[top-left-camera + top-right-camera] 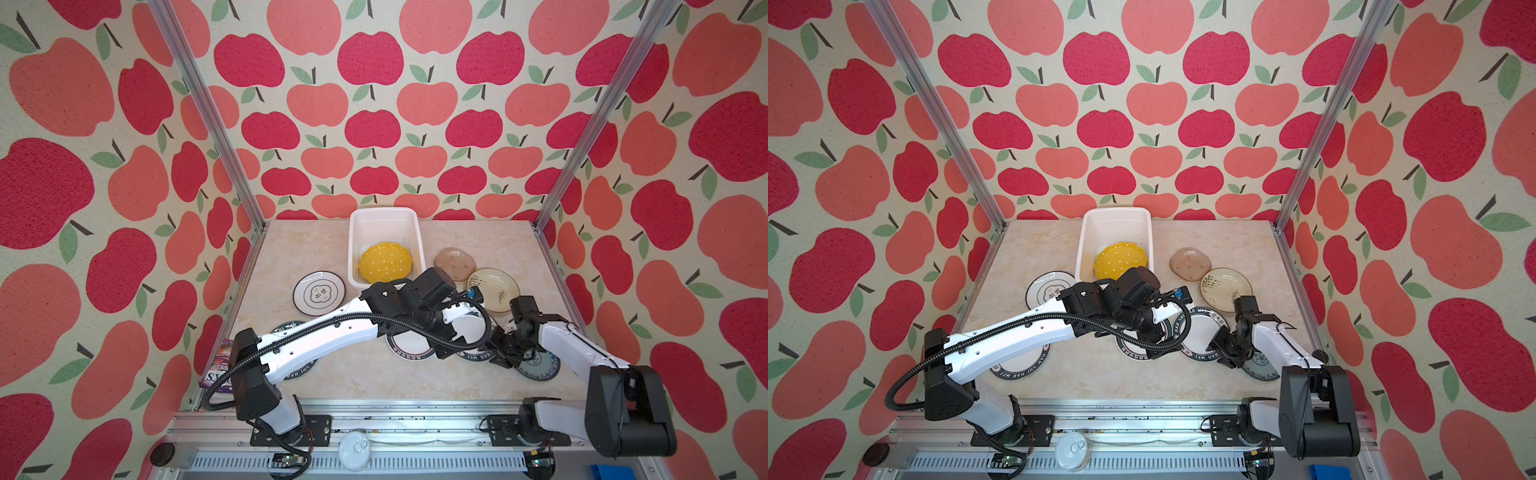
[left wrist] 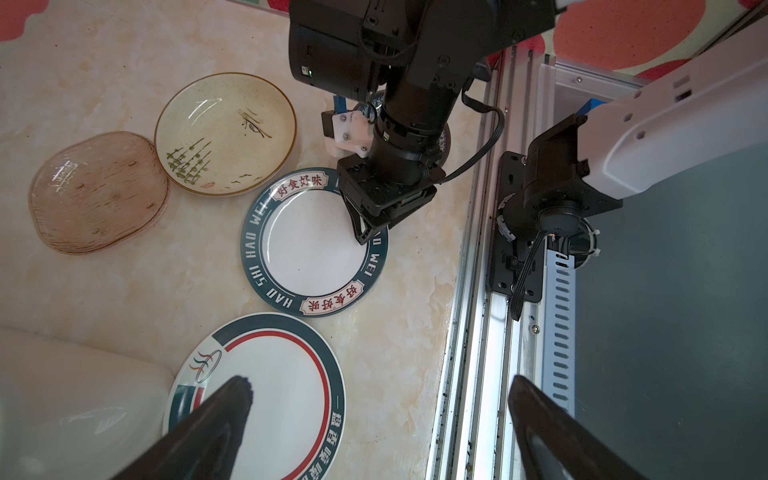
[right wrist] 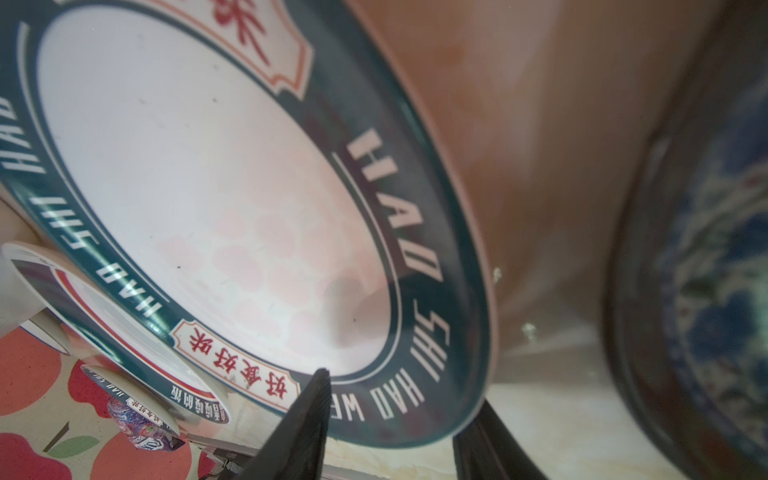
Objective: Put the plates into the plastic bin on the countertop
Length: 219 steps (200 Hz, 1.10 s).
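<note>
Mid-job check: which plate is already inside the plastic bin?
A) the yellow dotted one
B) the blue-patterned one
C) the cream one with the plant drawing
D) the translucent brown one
A: in both top views the yellow dotted plate lies inside the plastic bin.

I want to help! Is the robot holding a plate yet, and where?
Right pincer straddles the rim of the lettered plate; whether it grips cannot be told. Left pincer holds nothing.
</note>
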Available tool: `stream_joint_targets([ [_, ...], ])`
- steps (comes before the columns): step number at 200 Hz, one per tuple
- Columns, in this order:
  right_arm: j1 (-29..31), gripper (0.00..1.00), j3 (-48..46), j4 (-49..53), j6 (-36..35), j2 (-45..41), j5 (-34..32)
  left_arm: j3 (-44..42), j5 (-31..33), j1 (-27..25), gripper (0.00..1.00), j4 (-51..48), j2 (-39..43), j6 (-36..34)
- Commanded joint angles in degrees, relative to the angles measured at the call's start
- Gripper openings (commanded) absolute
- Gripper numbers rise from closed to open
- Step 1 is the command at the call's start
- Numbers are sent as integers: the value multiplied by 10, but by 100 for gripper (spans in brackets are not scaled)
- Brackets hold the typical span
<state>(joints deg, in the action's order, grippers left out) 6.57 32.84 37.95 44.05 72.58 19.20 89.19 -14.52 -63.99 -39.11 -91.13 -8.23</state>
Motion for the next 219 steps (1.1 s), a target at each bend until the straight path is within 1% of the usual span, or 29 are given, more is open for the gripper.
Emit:
stream_joint_targets([
  [1,-4,43,-10,-14,-1,-14,7,-9,2,-3,99,18,10,18],
  [34,-4,35,-14,-14,1,-23,10,-8,6,-3,99,11,9,18],
  [68,-3,29,-29,-18,9,-43,19,-6,8,-3,99,12,12,21],
  [128,-2,16,-37,-12,13,-81,17,-4,7,-5,99,13,9,23],
  [154,-2,12,-37,-5,16,-98,15,-5,8,-6,99,14,9,24],
  [219,6,10,-36,20,28,-159,9,-9,9,-6,99,21,10,25],
])
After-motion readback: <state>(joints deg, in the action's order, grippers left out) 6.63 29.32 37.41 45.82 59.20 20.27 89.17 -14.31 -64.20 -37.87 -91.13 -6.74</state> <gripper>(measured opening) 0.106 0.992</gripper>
